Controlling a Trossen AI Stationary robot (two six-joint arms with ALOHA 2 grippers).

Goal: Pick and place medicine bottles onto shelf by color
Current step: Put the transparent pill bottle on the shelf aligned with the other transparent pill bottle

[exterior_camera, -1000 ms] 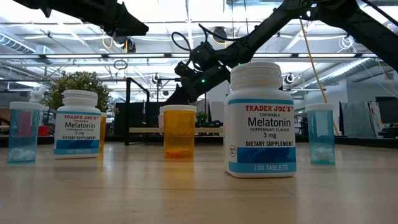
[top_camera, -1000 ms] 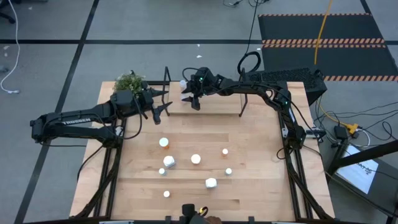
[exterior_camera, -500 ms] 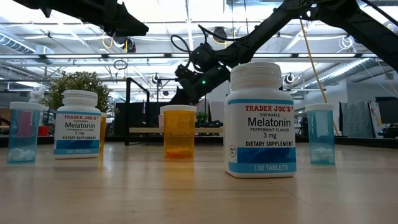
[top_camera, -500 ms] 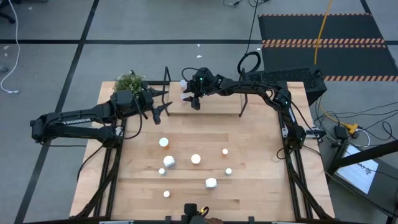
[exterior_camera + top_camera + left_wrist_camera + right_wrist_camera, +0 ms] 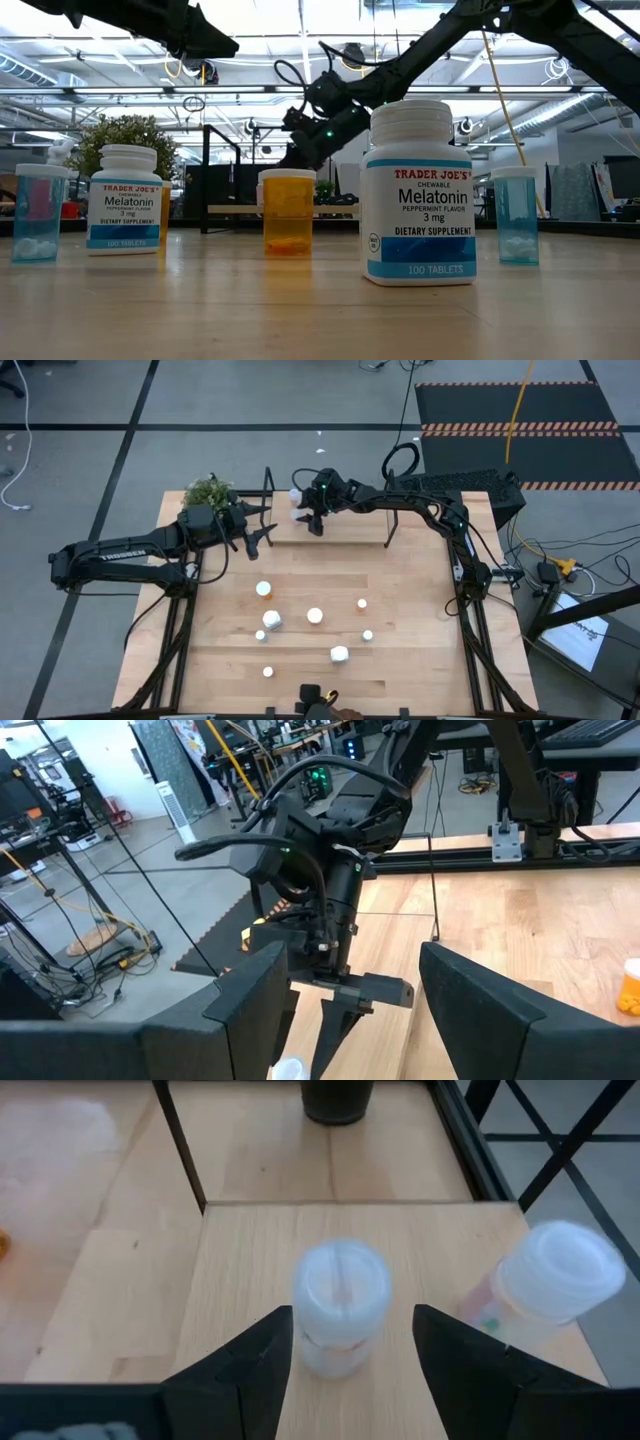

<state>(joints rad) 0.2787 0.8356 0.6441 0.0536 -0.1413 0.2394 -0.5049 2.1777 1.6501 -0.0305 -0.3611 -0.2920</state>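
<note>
White caps dotted the bare tabletop point(image 5: 420, 590) in the high view: eight medicine bottles stood loose there, among them an orange one point(image 5: 263, 589), a larger white one point(image 5: 339, 654) and several small pale ones. From table height, five showed clearly: two white round melatonin bottles with blue labels point(image 5: 419, 195) point(image 5: 124, 200), one translucent orange bottle point(image 5: 288, 211) and two clear blue vials point(image 5: 516, 213) point(image 5: 38, 211).

Two more bottles stood on the shelf point(image 5: 250, 1270), a smooth light-wood board with thin black metal uprights. One clear, white-capped bottle point(image 5: 339, 1308) sat between the fingers of the right gripper point(image 5: 352, 1342), which were spread apart and not touching it; the other point(image 5: 545, 1283), with a pale orange body, stood just beside it near the shelf's end frame.

Over the table's left part near the shelf's left end, the left gripper point(image 5: 350, 1002) hovered with its two dark fingers spread and nothing between them. A bushy green plant point(image 5: 209, 491) sat at the table's far left corner.
</note>
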